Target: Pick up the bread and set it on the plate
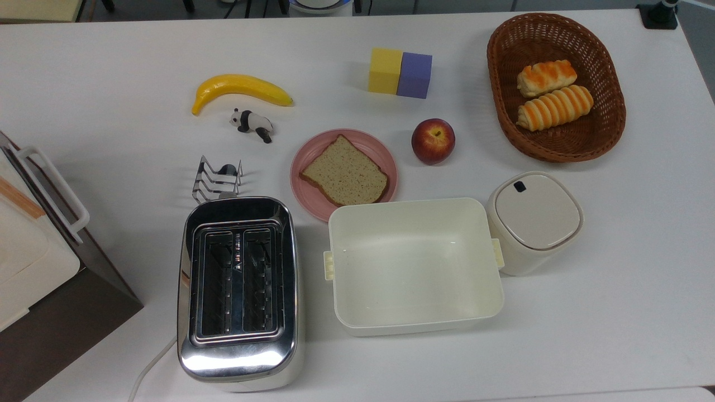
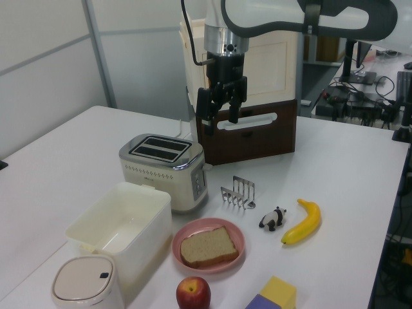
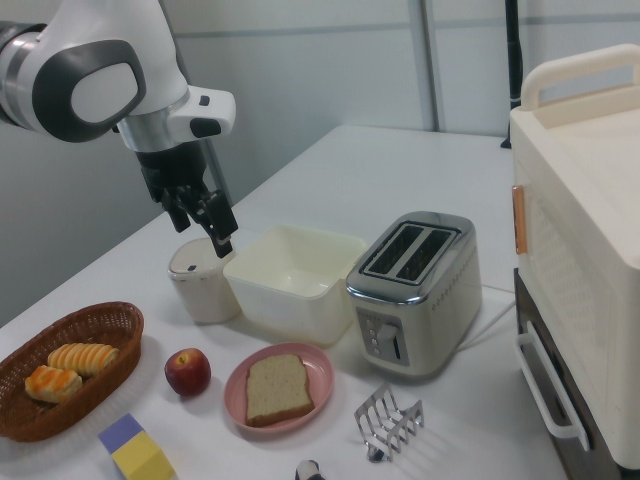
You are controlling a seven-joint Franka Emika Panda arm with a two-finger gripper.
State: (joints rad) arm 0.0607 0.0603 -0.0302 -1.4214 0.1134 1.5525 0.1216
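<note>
The bread point(image 1: 344, 171), a tan slice with a darker crust, lies flat on the pink plate point(image 1: 311, 202) near the table's middle. The left view shows the bread point(image 2: 207, 246) on the plate point(image 2: 193, 229) in front of the toaster. In the right view the bread point(image 3: 277, 388) rests on the plate point(image 3: 316, 370) too. My gripper point(image 2: 217, 118) hangs open and holds nothing, high above the table behind the toaster in the left view, well clear of the slice. In the right view the gripper point(image 3: 205, 233) hovers above the lidded canister.
Around the plate stand a chrome toaster point(image 1: 237, 287), a cream tub point(image 1: 414, 265), a lidded canister point(image 1: 535, 220), an apple point(image 1: 433, 140) and a metal toast rack point(image 1: 218, 177). Further off are a banana point(image 1: 240, 89), a panda figure point(image 1: 251, 124), two foam blocks point(image 1: 400, 72), a basket of rolls point(image 1: 556, 89) and a cabinet point(image 1: 33, 251).
</note>
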